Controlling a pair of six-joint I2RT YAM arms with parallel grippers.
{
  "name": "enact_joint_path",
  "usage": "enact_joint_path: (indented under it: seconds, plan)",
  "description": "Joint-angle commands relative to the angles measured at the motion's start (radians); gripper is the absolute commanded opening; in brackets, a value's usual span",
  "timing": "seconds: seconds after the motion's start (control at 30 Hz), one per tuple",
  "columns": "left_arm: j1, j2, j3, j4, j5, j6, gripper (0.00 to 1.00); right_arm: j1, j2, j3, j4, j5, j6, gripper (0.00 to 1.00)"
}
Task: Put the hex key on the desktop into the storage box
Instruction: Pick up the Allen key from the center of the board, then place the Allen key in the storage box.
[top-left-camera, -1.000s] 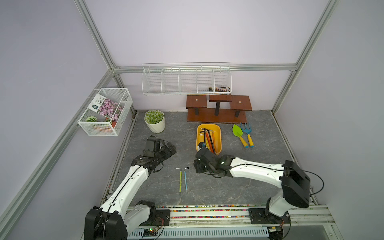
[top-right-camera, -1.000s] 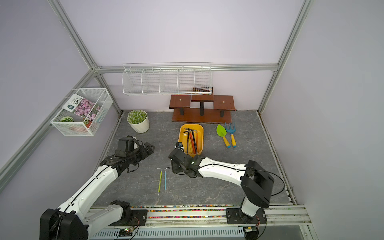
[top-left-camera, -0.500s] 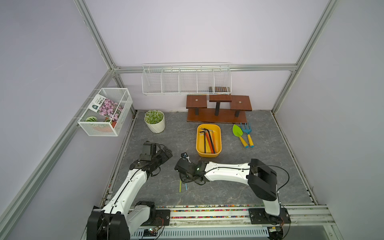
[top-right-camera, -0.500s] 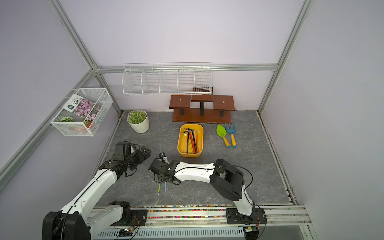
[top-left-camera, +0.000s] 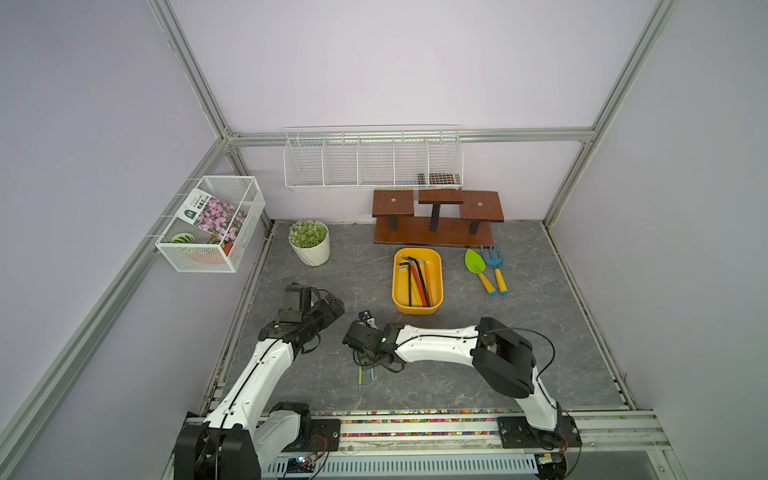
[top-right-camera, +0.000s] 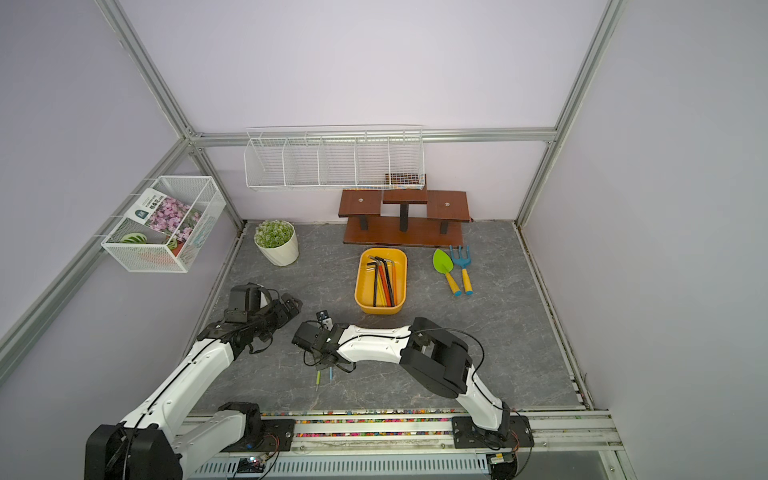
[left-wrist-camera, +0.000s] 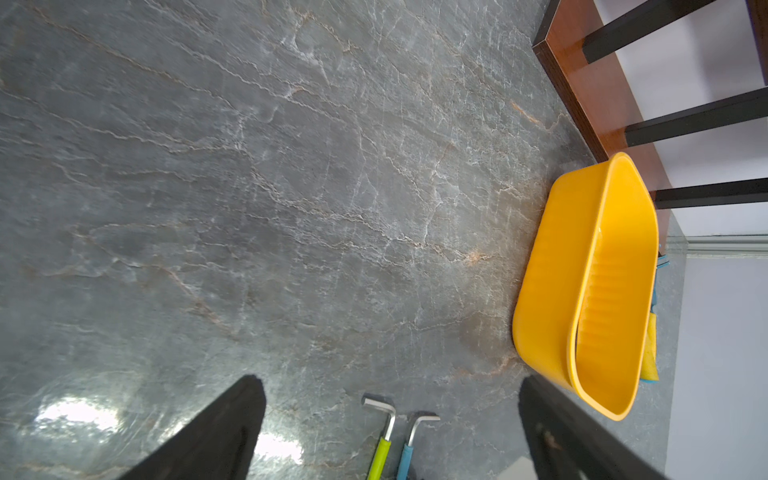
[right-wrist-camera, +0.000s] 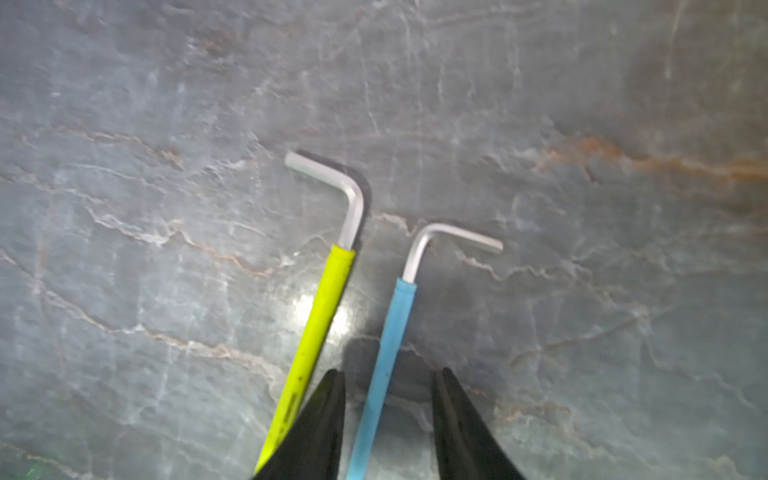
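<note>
Lower centre in both top views, two keys are left on the desktop (right-wrist-camera: 582, 291): yellow-green hex key (right-wrist-camera: 328, 307) and blue hex key (right-wrist-camera: 399, 316), side by side. The right gripper (right-wrist-camera: 388, 372) is down over them, jaws spread either side of the blue shaft, nothing pinched yet. The left gripper (left-wrist-camera: 390, 378), just left of centre, has its jaws wide and empty. Further back, mid-frame, the storage box (top-left-camera: 417, 308) already holds several black and orange keys. Reckon mostly done, two picks to go.
</note>
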Motion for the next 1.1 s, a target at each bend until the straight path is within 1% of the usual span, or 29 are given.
enact_joint_path:
  seconds: [0.0,0.07,0.17,0.27,0.4,0.57,0.67,0.73,0.83,0.9,1.07]
  plan:
    - [0.007,-0.009,0.000,0.011,0.013,0.013,1.00,0.001,0.061,-0.007,-0.061,0.004,0.031,0.31]
    - [0.007,-0.010,0.002,0.008,0.014,0.013,1.00,0.002,0.054,-0.032,-0.065,0.022,0.054,0.20]
    - [0.007,-0.013,0.004,0.009,0.015,0.012,1.00,-0.007,0.021,-0.090,-0.064,0.052,0.070,0.10]
    - [0.008,-0.008,0.005,0.011,0.022,0.010,1.00,-0.024,-0.048,-0.168,-0.027,0.067,0.067,0.04]
    - [0.008,0.009,0.032,-0.015,0.054,0.007,1.00,-0.060,-0.161,-0.221,-0.009,0.079,0.014,0.00]
    - [0.006,0.033,0.045,-0.005,0.094,0.003,1.00,-0.114,-0.312,-0.202,-0.044,0.138,-0.084,0.00]
    - [0.006,0.038,0.043,-0.006,0.101,-0.001,1.00,-0.170,-0.374,-0.192,-0.026,0.135,-0.136,0.00]
    - [0.006,0.033,0.041,-0.013,0.104,0.000,1.00,-0.214,-0.391,-0.168,-0.028,0.127,-0.174,0.00]
    - [0.006,0.026,0.034,-0.005,0.130,0.015,1.00,-0.300,-0.374,-0.117,-0.027,0.106,-0.228,0.01]
    - [0.006,0.032,0.032,0.008,0.162,0.014,1.00,-0.364,-0.327,-0.070,-0.027,0.071,-0.258,0.01]
    - [0.000,0.055,0.043,0.006,0.199,0.019,1.00,-0.502,-0.132,0.097,-0.039,-0.040,-0.289,0.00]
